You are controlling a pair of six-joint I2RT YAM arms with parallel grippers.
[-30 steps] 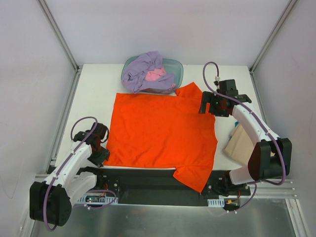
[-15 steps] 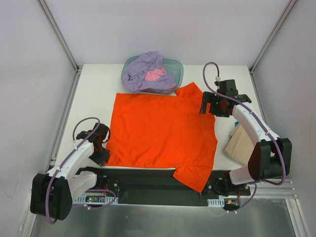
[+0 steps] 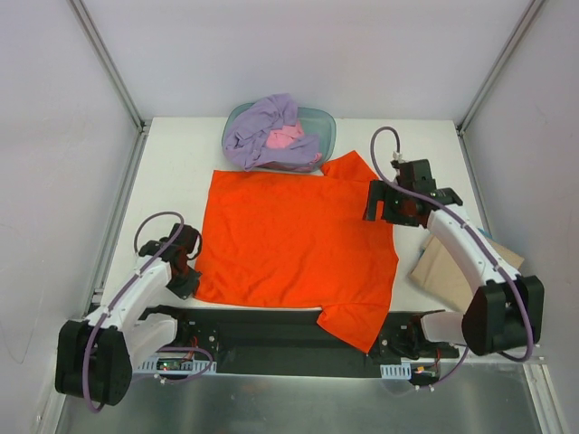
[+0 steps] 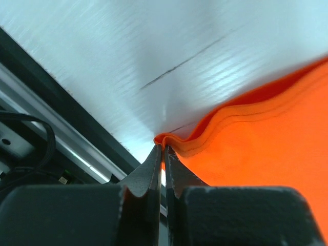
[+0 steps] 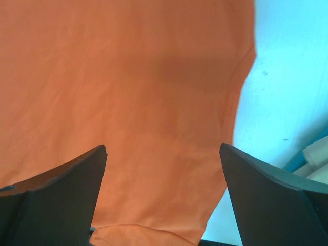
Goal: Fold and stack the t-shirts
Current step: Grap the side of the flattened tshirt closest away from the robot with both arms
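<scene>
The bright orange-red t-shirt lies spread flat mid-table, one sleeve hanging over the near edge. My left gripper is at its near left corner, jaws shut on the hem there. My right gripper hovers open over the shirt's right side near the far sleeve, with orange cloth between and below its fingers. The lavender-purple t-shirt and the pink t-shirt lie crumpled in the tub.
The translucent teal tub stands at the back, touching the orange shirt's far edge. A tan folded cloth lies at the right, partly under my right arm. The black rail runs along the near edge.
My right arm has shifted slightly nearer, uncovering more of the tan cloth. My left gripper has edged a little along the shirt's near left corner.
</scene>
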